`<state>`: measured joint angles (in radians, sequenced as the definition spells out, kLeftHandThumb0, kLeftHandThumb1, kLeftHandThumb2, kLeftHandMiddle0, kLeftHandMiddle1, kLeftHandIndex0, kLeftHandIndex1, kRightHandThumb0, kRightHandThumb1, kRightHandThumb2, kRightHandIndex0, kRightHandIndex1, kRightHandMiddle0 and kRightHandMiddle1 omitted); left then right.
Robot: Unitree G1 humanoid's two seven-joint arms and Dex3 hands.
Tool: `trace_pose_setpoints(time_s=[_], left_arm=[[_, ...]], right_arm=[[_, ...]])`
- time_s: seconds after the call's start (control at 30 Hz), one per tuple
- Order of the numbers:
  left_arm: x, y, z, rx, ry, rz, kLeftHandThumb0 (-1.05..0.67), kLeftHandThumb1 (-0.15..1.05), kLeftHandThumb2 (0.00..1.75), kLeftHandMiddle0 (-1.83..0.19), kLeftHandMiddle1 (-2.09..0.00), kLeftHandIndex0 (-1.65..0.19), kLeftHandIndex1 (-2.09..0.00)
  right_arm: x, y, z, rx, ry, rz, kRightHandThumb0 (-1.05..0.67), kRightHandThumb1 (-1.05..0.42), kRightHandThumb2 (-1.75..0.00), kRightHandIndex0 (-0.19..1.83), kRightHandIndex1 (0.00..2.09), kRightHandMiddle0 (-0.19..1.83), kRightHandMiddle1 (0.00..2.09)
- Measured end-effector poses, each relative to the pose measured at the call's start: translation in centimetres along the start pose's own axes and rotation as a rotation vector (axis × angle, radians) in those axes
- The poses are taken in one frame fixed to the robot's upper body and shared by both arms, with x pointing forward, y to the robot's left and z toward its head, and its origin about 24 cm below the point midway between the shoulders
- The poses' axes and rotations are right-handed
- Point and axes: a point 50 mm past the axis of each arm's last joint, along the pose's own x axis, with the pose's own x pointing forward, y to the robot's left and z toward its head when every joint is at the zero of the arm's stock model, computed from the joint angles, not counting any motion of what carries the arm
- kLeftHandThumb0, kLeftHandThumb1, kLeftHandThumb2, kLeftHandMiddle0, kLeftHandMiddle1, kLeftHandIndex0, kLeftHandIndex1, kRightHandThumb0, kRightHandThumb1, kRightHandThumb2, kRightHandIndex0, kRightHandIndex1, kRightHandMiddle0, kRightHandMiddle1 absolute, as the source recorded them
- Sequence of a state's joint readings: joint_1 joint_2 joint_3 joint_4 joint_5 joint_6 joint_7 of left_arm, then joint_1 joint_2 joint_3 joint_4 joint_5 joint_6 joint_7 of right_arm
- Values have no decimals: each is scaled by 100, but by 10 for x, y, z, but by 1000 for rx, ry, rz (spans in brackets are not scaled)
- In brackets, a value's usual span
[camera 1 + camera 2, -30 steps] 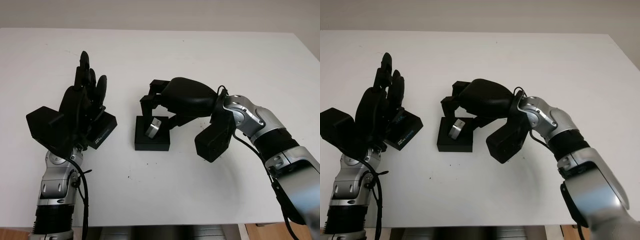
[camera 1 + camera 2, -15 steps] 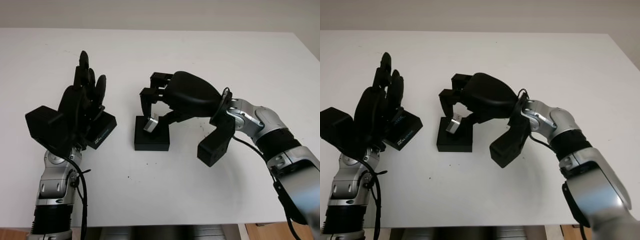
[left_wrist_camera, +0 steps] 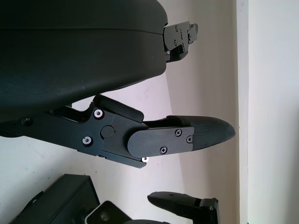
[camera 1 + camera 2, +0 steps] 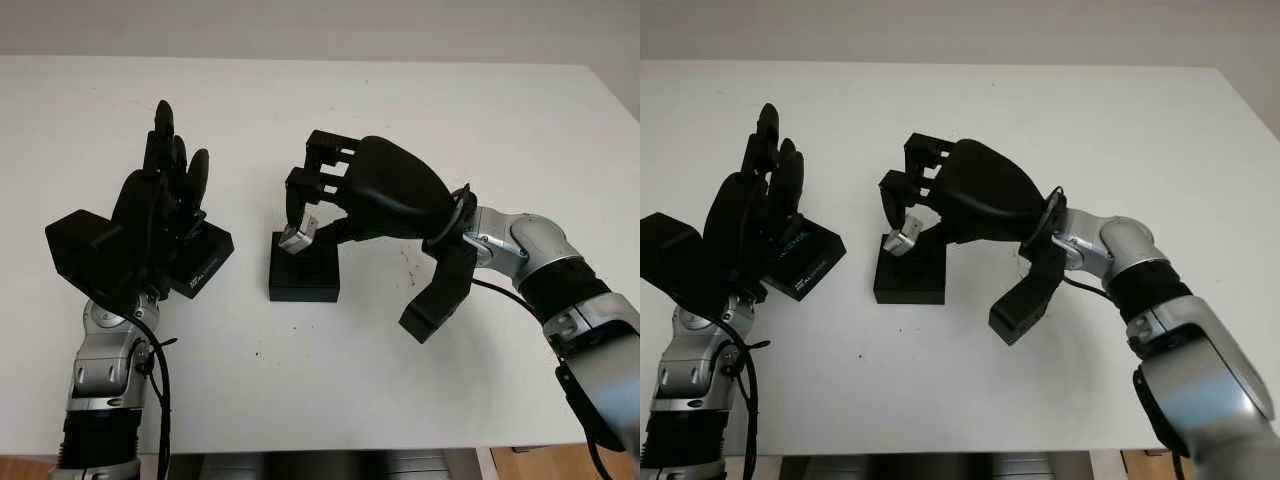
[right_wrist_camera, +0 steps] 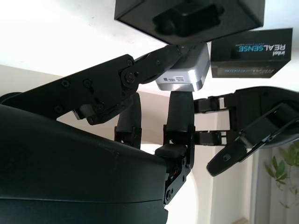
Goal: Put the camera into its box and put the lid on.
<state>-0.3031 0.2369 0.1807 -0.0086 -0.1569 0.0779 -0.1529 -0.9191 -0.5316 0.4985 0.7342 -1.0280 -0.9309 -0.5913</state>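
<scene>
Now the right hand (image 4: pixel 330 195) sits a little above the middle of the head views, higher than half a second ago, and its fingers (image 5: pixel 140 70) pinch the small silver camera (image 4: pixel 298 236), which hangs tilted just above the open black box (image 4: pixel 303 275) rather than down inside it. A second ago the camera lay in the box's recess with the hand low over it; since then the hand has risen and the camera has come up with it, so the dark moulded recess (image 5: pixel 187 18) of the box shows bare in the right wrist view, close behind the camera's grey vented face (image 5: pixel 184 74). The box itself has not moved: it stands on the white worktop (image 4: pixel 420 110) at the centre of the frame, just left of the right forearm (image 4: pixel 520 250), which has swung out so that the black block at the wrist (image 4: pixel 437 290) now points down toward the lower left. The left hand (image 4: pixel 160 215) stays at the left of the frame, raised upright and released, grasping nothing, as in the earlier frames. Just beside it, toward the centre, the black lid (image 4: pixel 203 260) with printed lettering lies on the worktop, in the same place as before, well apart from the box.
</scene>
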Motion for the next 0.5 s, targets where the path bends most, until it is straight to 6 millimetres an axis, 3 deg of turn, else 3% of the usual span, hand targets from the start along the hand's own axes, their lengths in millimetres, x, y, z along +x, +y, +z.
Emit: trace_pose_setpoints(time_s=[0.5], left_arm=[[-1, 3, 2, 16, 0, -6, -70, 105, 49, 19, 0, 19, 0]], right_arm=[[-6, 11, 3, 26, 18, -31, -38, -92, -5, 36, 145, 49, 148]])
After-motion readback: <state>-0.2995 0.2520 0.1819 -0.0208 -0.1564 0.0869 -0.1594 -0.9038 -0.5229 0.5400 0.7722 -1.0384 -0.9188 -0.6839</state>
